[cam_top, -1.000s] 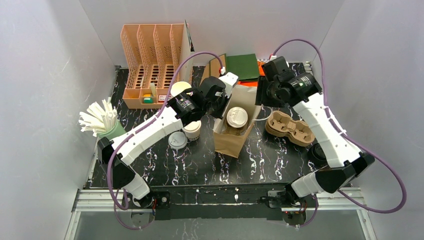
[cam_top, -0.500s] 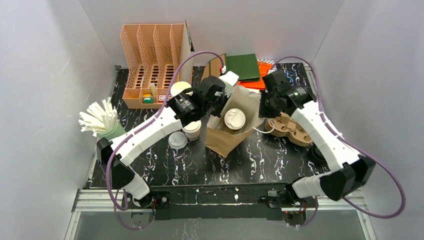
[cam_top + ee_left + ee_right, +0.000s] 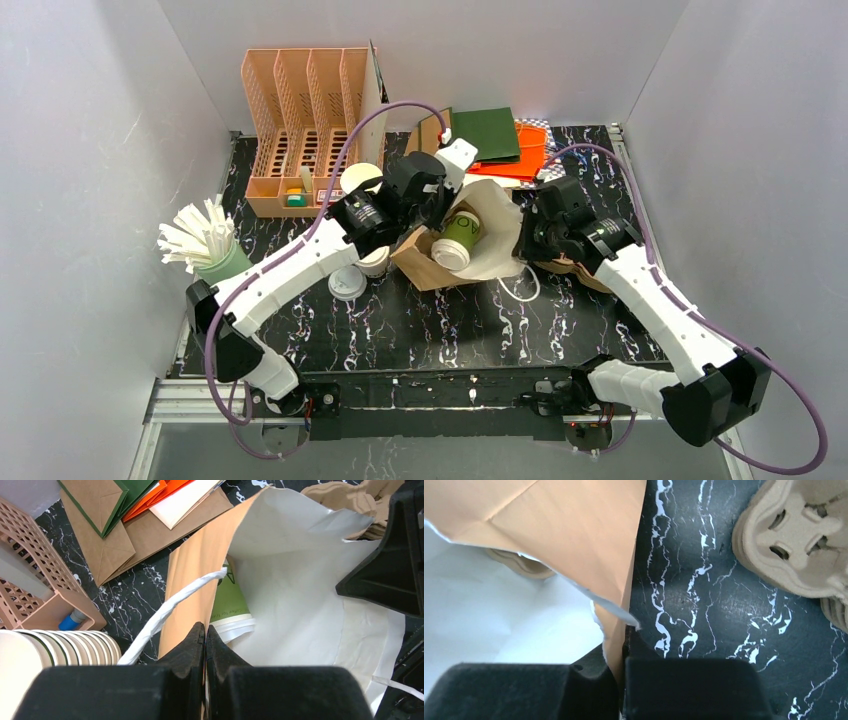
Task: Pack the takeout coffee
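I log the green-walled cup point(image 3: 458, 238) tipped inside the paper bag point(image 3: 492, 222), frame centre, lid toward lower left. My left gripper point(image 3: 205, 631) pinches the bag's far rim, on the left; right gripper point(image 3: 621, 652) pinches the right wall.

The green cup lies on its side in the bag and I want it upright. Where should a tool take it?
Probably across the green cup's wall, just behind the lid, coming from above through the bag's open mouth: its side faces up.
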{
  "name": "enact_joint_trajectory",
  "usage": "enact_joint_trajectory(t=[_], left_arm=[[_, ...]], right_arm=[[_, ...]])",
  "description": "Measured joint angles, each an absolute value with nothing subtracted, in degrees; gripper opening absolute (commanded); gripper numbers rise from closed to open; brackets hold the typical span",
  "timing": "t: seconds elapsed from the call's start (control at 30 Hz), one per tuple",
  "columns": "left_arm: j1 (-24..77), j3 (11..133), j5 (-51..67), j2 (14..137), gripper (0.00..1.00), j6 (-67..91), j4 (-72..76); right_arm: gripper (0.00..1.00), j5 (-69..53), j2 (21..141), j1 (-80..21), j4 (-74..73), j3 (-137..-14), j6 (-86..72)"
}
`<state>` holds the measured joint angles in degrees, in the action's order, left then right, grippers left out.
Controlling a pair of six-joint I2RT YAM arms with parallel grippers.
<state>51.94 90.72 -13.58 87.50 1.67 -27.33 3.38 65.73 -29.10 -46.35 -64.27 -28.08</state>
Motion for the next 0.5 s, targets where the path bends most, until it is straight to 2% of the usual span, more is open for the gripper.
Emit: enact_joint_trajectory(t=[0.1,0.23,0.37,0.5], left_arm=[[51.9,90.0,-12.8,86.5,0.0,1.5,-26.6],[51.9,89.1,-11.9,85.9,0.0,1.5,-25.7],[51.9,88.5,-10.9,85.7,0.0,1.0,-25.3],[51.9,88.5,-10.0,85.8,0.0,0.7,-25.2]], right_arm=[[0.14,2.2,65.3,-29.1,-45.2,-64.2,-27.4],[0.49,0.9,65.8,-29.1,-44.7,-64.2,-26.8],[0.63,0.0,67.4,-29.1,-46.5,-66.5,-25.2],[0.8,-0.1,69.9,-29.1,-50.3,-74.5,-23.0]])
